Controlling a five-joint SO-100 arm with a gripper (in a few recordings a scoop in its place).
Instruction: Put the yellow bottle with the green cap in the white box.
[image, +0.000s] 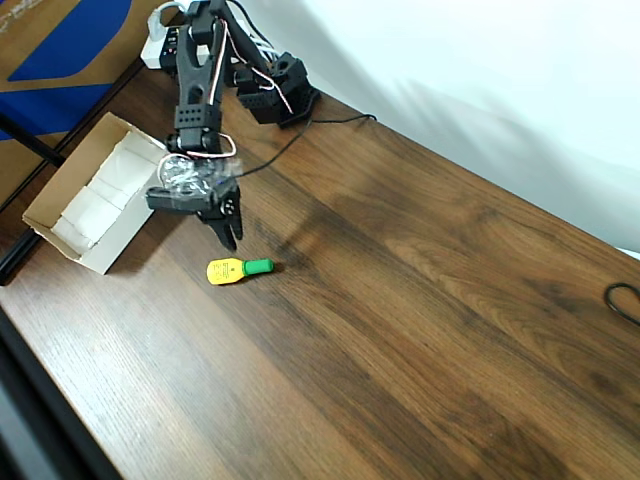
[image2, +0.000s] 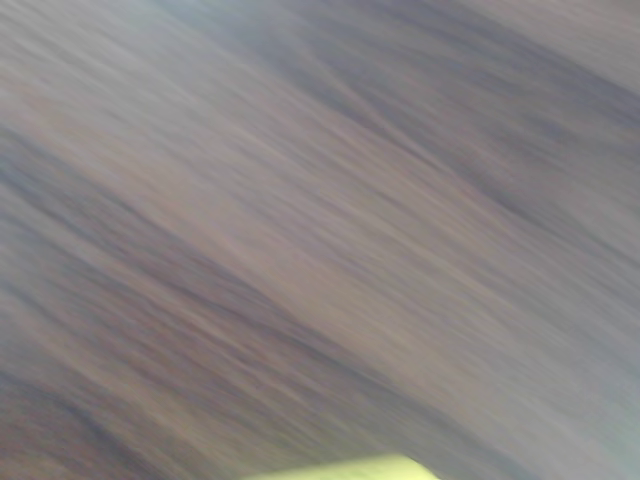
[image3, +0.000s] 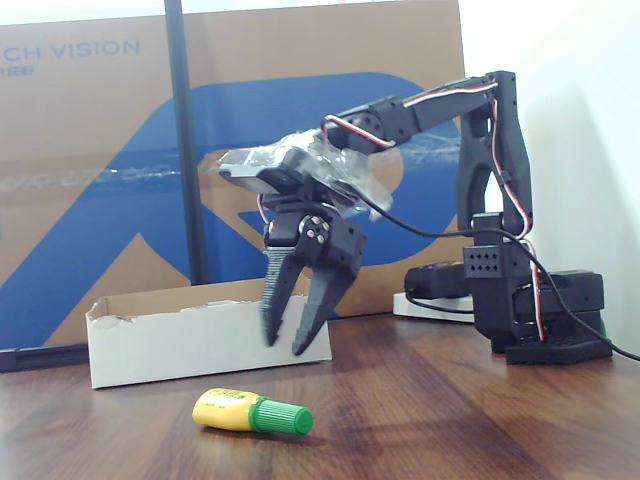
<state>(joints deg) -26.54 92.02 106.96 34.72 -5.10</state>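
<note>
Yellow bottle with the green cap (image3: 251, 412) lying on open table (image: 420, 330), fingers (image3: 287, 345) narrowly parted above, white box (image: 85, 195) near table edge

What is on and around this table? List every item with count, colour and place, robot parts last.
yellow bottle with the green cap: one, yellow body and green cap, lying on its side on the table in front of the box, below the gripper.
white box: one, white with tan edges, open top, white paper inside, at the table's left edge in the overhead view.
large cardboard: one, brown with blue print, behind the box.
table: one, dark brown wood.
black cable: one, at the right edge in the overhead view.
arm: one, black.
gripper: one, black, open, above the bottle.
</note>
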